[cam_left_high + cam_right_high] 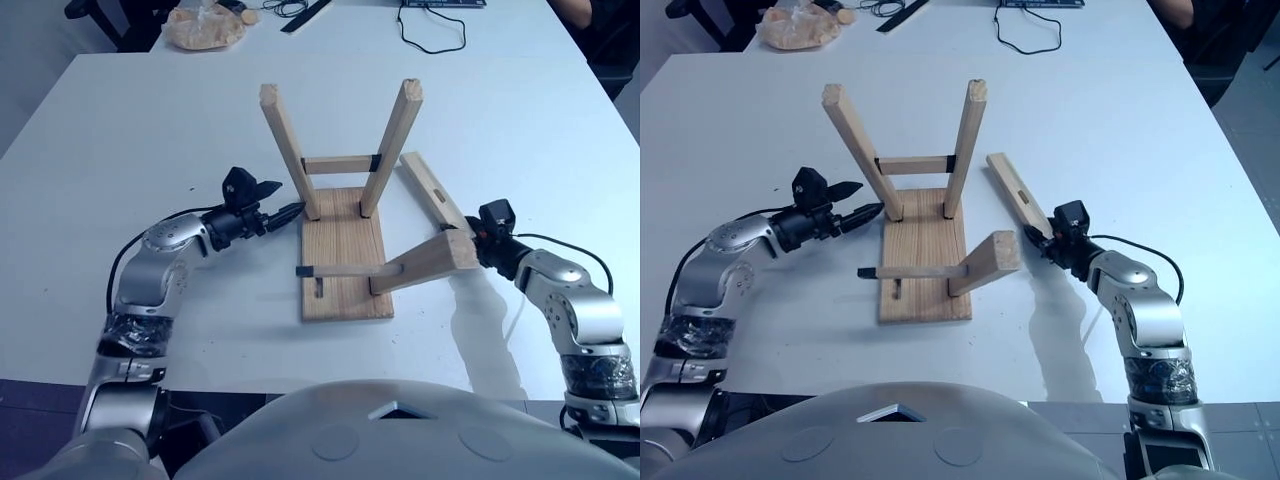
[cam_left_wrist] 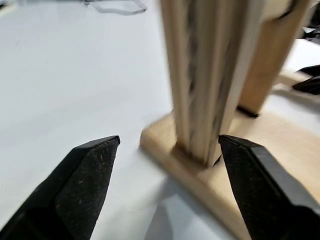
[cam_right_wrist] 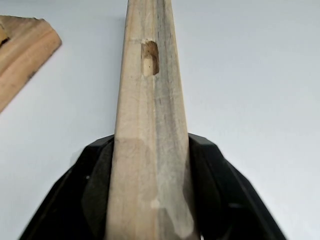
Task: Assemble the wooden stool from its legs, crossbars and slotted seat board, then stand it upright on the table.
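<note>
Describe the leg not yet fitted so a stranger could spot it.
On the white table, find the seat board lying flat. Right of it lies the loose leg, the only one flat on the table, near end in the right gripper.

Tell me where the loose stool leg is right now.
The loose leg lies on the table right of the seat board, its near end in the right gripper.

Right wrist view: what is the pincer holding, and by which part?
The right pincer grips the loose pale wooden leg at its end nearest the robot, a finger on each side.
</note>
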Robot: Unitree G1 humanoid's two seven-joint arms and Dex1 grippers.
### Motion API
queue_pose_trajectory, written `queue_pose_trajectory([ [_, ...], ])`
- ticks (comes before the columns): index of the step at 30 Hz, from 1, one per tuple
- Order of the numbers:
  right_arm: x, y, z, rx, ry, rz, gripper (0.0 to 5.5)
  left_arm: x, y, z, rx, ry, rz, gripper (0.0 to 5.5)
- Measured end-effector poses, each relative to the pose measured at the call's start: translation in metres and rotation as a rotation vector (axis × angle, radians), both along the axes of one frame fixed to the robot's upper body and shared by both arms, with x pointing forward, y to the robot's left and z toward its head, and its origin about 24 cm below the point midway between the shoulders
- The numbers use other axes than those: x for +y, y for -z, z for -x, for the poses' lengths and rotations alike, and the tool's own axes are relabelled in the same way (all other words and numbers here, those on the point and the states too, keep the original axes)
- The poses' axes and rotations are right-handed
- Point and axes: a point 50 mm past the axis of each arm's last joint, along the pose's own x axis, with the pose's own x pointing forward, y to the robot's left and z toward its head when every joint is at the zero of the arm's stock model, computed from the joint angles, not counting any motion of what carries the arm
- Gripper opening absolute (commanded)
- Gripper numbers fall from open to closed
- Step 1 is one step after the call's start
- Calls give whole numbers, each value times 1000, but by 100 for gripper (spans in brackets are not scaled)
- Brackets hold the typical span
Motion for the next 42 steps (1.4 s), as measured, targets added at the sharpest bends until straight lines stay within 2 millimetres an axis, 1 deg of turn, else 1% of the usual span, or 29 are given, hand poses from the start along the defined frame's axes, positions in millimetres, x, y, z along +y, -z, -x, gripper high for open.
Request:
queue_pose_trajectory([
  [2,1,-4,-6,-19,-4,-1,202,2,5,-10,3,-22,-20,367],
  [3,1,-5,-6,-21,-5,-1,202,2,6,-11,3,-26,-23,367],
  [4,2,-8,-10,-33,-7,-2,202,3,8,-19,2,-43,-33,367],
  [7,2,-13,-16,-57,-8,-4,202,3,7,-29,-12,-62,-38,367],
  [10,-5,-21,-24,-97,26,-8,202,8,-4,-33,-63,-76,-29,367],
  [13,-13,-46,-37,-202,58,-58,202,15,-39,-30,-169,-67,3,367],
  [14,-17,-60,-42,-256,64,-106,202,18,-58,-23,-213,-47,21,367],
  [15,-17,-69,-45,-285,59,-140,202,19,-69,-18,-235,-31,31,367],
  [18,-10,-113,-50,-416,-33,-329,202,16,-110,2,-300,52,90,367],
  [21,6,-165,-47,-532,-218,-567,202,-4,-150,10,-350,182,197,367],
  [22,9,-175,-45,-546,-270,-628,202,-9,-158,11,-353,218,220,367],
  [23,13,-185,-42,-556,-326,-679,202,-15,-166,12,-359,250,240,385],
  [26,28,-215,-30,-551,-565,-835,202,-39,-196,12,-368,384,371,432],
  [28,45,-236,-21,-531,-763,-876,202,-58,-221,16,-381,511,461,459],
  [29,52,-242,-18,-519,-833,-880,202,-64,-229,19,-393,557,480,466],
  [31,59,-242,-18,-481,-884,-882,202,-70,-235,19,-392,585,496,466],
  [34,68,-233,-19,-399,-931,-872,202,-74,-238,15,-360,581,526,466],
  [38,71,-228,-17,-346,-987,-825,202,-79,-244,19,-356,627,560,466],
  [41,70,-221,-19,-312,-1008,-745,202,-81,-244,23,-338,652,576,466],
  [42,69,-219,-20,-314,-1008,-729,202,-82,-244,25,-332,667,577,446],
])
